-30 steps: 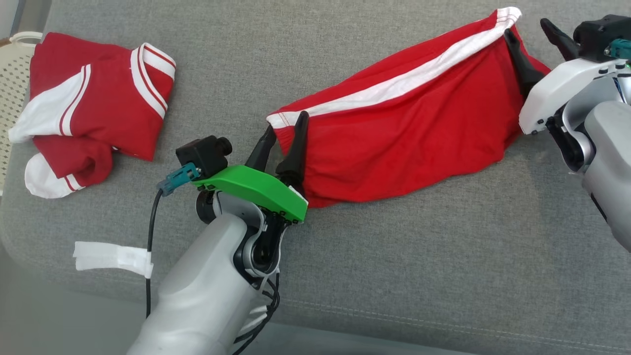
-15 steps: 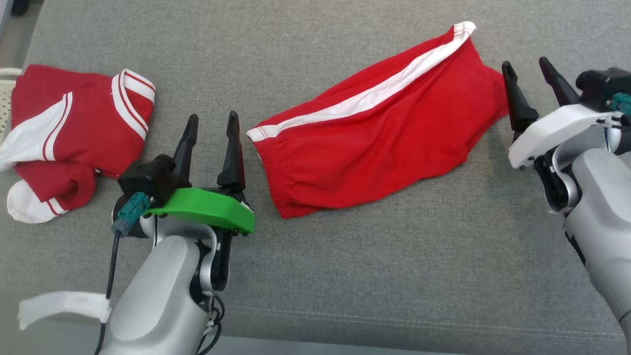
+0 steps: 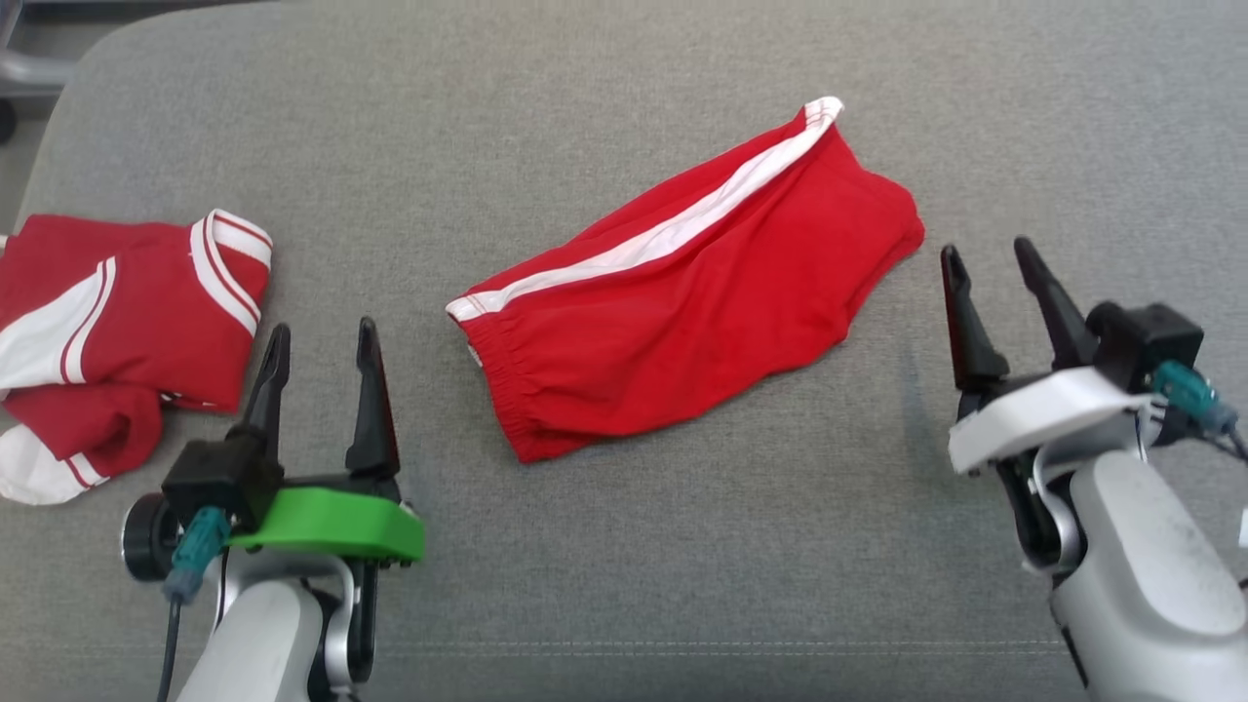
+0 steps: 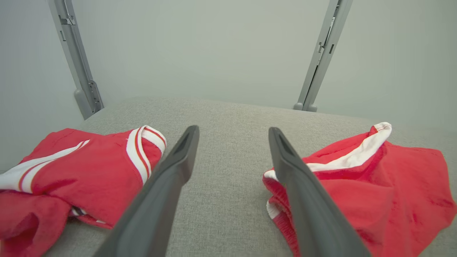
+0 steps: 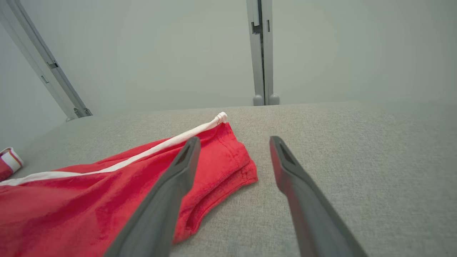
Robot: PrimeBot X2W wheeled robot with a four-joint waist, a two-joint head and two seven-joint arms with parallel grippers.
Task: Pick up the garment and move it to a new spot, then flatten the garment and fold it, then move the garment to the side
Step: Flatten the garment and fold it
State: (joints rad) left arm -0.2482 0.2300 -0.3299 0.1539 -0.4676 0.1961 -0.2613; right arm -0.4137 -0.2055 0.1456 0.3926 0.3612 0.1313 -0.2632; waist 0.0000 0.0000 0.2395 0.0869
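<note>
The shorts [image 3: 682, 302] lie loose on the grey cushion [image 3: 624, 585], and neither arm is gripping them. Their long axis runs on a slant: the elastic waistband is at the end toward your left gripper [image 3: 323, 328], the leg hems at the end toward your right gripper [image 3: 986, 248], and the white stripe runs along the far edge.

Both sets of jaws stand wide apart and empty. The left gripper sits off the waistband end with a clear strip of cushion between its fingers and the cloth. The right gripper sits just beside the hem end, its inner finger almost level with the corner, so the right arm is the nearer one.

The shorts lie inward of both grippers — to the right of the left fingers and to the left of the right ones. Each arm therefore has to swing in toward the shorts, not reach straight ahead.

How high the fingertips ride above the cushion is hard to judge from overhead, though both grippers are raised well clear of it.

The red jersey [image 3: 127, 312] lies well apart from the shorts, beyond the left gripper — keep that arm from drifting toward it.
</note>
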